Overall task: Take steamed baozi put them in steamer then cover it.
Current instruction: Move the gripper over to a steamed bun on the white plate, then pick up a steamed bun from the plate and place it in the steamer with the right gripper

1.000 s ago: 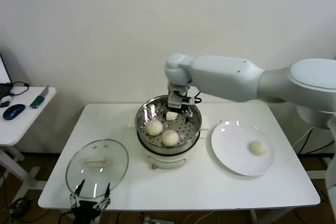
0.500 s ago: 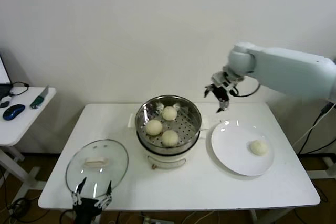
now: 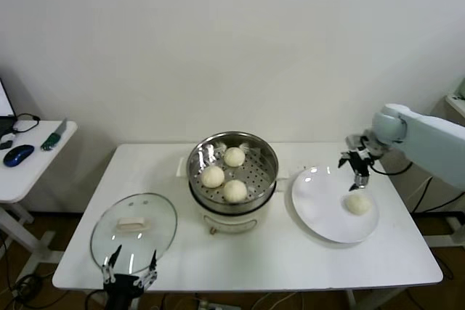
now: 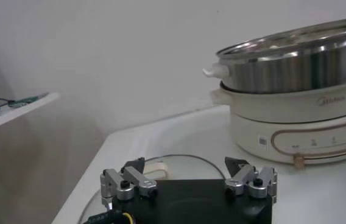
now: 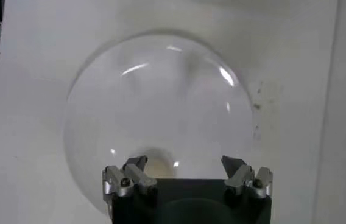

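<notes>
Head view: right gripper (image 3: 357,170), jaws apart, empty, above last baozi (image 3: 357,203) on plate (image 3: 316,201); three baozi in steamer (image 3: 233,147). Left gripper (image 3: 129,264) idle, open.

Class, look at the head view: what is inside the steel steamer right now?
Three baozi sit on the perforated floor of the steamer, uncovered. Whatever lies below that floor is hidden.

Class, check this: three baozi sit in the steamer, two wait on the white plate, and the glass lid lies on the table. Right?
Not quite. Only one baozi waits on the white plate, as the head view shows. Three baozi in the steamer and the glass lid on the table are correct.
</notes>
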Controlling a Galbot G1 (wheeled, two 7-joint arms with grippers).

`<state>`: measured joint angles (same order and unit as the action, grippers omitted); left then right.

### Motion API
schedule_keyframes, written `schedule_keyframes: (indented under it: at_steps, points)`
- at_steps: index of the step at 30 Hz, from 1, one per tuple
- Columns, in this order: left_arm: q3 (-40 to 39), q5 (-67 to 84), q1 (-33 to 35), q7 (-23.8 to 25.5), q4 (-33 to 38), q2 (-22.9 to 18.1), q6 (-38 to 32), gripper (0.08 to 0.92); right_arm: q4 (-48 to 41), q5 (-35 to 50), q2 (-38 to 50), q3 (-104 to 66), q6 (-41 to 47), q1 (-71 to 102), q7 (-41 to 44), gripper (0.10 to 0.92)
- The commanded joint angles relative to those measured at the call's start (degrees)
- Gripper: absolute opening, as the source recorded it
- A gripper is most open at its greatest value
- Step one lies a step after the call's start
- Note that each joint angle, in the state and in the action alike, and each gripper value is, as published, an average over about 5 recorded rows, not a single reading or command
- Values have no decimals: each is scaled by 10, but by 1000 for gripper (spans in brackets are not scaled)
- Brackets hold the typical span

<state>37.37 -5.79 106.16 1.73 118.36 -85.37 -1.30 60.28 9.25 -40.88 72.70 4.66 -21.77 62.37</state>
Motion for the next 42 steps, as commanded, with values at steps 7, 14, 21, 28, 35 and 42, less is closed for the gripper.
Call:
schedule_keyframes:
  at_steps: [7, 14, 21, 28, 35, 42]
  points:
    - [8, 1, 2, -1, -4, -2, 1, 823, -149, -114, -34, -140, -18, 155, 34, 823]
    - [5, 1, -3, -1, -9, -5, 3, 823, -177, -118, -59, -135, -27, 152, 38, 823]
    - [6, 0, -5, -2, -12, -4, 4, 823, -192, -118, -72, -134, -31, 157, 39, 823]
    - [5, -2, -5, -2, -12, -5, 3, 823, -212, -119, -87, -135, -40, 156, 40, 823]
    - [5, -2, -3, -2, -11, -6, 3, 823, -205, -98, -87, -123, -38, 145, 45, 756]
    - [3, -2, 1, -1, -9, -7, 0, 823, -178, -31, -81, -71, -21, 92, 38, 690]
